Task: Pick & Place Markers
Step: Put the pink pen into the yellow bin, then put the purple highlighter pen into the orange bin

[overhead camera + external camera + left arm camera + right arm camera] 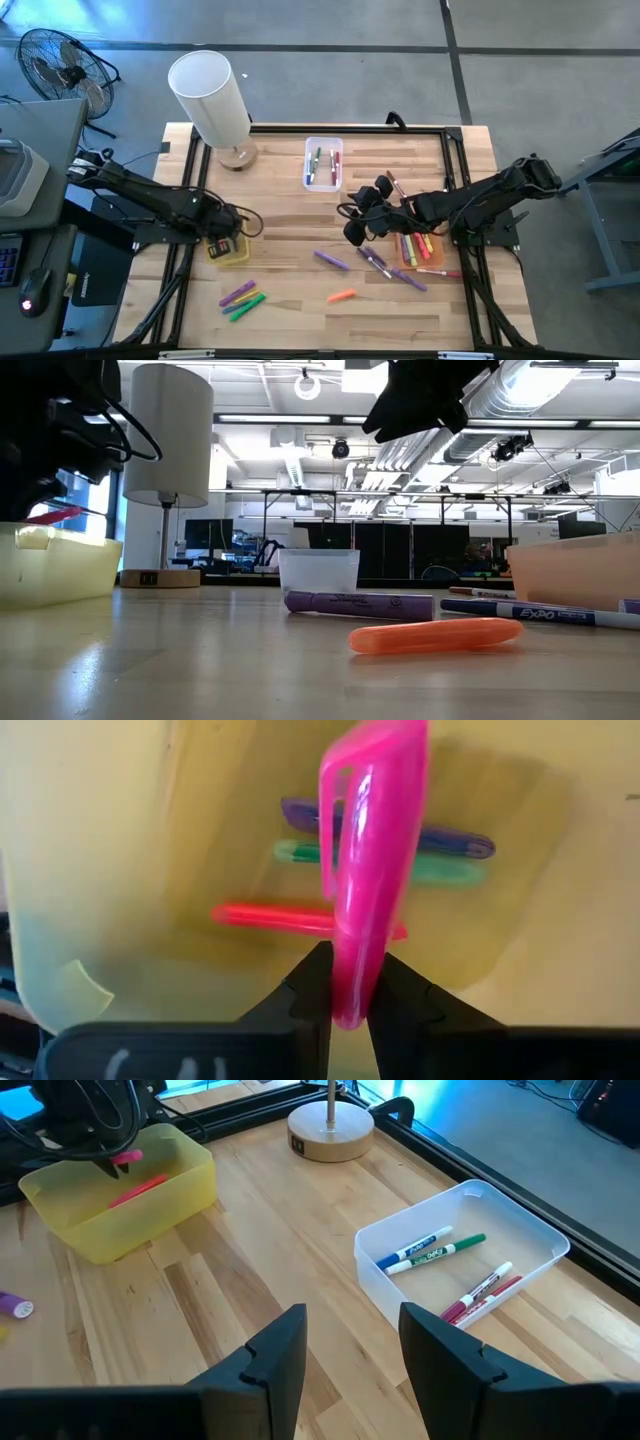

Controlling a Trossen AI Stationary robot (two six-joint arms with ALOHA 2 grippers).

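My left gripper (225, 240) hangs over the yellow bin (232, 256) at the table's left, pointing down and shut on a pink marker (372, 850). On the bin's floor lie a purple (455, 842), a green (440, 872) and a red marker (275, 917). My right gripper (352, 1355) stands open above the table's middle, with nothing between its fingers. Loose markers lie on the wood: purple ones (331, 260), an orange one (341, 296), and a purple, green and yellow group (241, 299). My left gripper pinches the pink marker between its two fingers, near one end (350, 988). The fingers come from above, pointing down. The marker's clip end (345, 790) sticks out past the fingertips into the yellow bin, lifted clear of the markers on the bin's floor.
A clear bin (323, 163) with several markers stands at the far middle. An orange bin (420, 246) with markers sits by the right arm. A lamp with a white shade (210, 95) stands at the far left. Black frame rails (455, 170) run along the table.
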